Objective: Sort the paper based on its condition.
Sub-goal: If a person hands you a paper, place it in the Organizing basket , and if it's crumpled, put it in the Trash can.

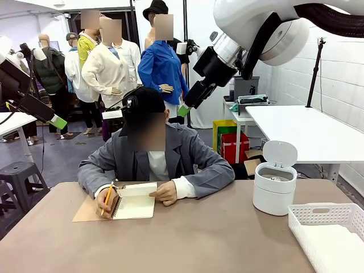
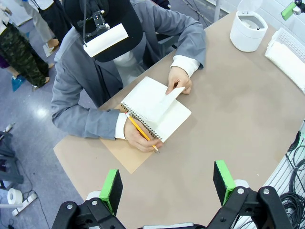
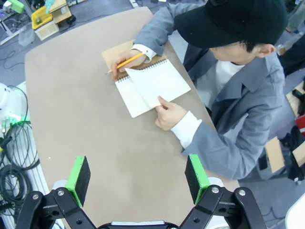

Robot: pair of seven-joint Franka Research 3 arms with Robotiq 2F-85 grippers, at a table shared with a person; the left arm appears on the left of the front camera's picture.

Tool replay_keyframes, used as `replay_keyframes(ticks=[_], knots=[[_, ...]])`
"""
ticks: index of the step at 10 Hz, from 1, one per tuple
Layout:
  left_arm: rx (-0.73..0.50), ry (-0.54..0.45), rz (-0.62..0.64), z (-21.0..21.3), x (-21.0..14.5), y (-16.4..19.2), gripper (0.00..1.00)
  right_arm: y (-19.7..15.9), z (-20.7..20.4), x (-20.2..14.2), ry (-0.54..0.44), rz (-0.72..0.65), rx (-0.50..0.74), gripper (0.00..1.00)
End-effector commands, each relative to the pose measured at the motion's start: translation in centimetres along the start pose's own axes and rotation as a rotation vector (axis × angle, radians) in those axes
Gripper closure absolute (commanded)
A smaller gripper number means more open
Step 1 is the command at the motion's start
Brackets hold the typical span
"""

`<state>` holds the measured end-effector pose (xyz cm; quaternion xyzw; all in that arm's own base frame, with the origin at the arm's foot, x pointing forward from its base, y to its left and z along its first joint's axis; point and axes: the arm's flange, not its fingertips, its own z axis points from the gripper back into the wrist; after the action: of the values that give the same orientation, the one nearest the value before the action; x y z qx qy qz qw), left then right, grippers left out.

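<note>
**Paper not yet free; both end effectors hang spread above the surface**

The paper [image 2: 164,102] in play is one white page of the notebook [image 2: 178,120], at the centre of the left wrist view. The person's hand [image 2: 178,78] curls up its free edge. Whether it has come loose from the spiral I cannot tell. The other hand [image 2: 136,136] holds a pencil [image 2: 138,128] at the spiral edge. The notebook lies on the surface [image 2: 228,124], close in front of the person.

The left end effector [image 2: 167,183] and right end effector [image 3: 137,177] are both spread, green pads well apart, nothing between them, high over the surface.

The step in hand looks like waiting for a sheet. To do it well, hold off until a sheet lies clear of the notebook and both hands are away from it. Then come down at a lifted or overhanging edge, since a flat thin sheet gives the pads little to catch. Keep clear of the pencil. Judge the sheet's condition before choosing where it goes.

A round white bin [image 1: 274,190] stands at the right of the front view with its lid tipped up. Something grey shows inside, too small to name. A white basket [image 1: 300,233] sits at the lower right corner. Its inside reads plain white, and I cannot tell whether sheets lie in it. Probably smooth sheets go to the basket and spoiled ones to the bin.
</note>
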<state>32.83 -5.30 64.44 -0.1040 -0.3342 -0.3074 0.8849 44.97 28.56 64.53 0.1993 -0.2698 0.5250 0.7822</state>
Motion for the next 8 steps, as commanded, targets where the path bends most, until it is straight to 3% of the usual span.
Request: replay_keyframes(ticks=[1,8], knots=[[0.001,0.000,-0.003,0.02,-0.05,0.05,0.00,0.11,0.05,-0.01,-0.001,-0.008,0.002,0.00],[0.001,0.000,-0.003,0.02,-0.05,0.05,0.00,0.11,0.05,-0.01,-0.001,-0.008,0.002,0.00]])
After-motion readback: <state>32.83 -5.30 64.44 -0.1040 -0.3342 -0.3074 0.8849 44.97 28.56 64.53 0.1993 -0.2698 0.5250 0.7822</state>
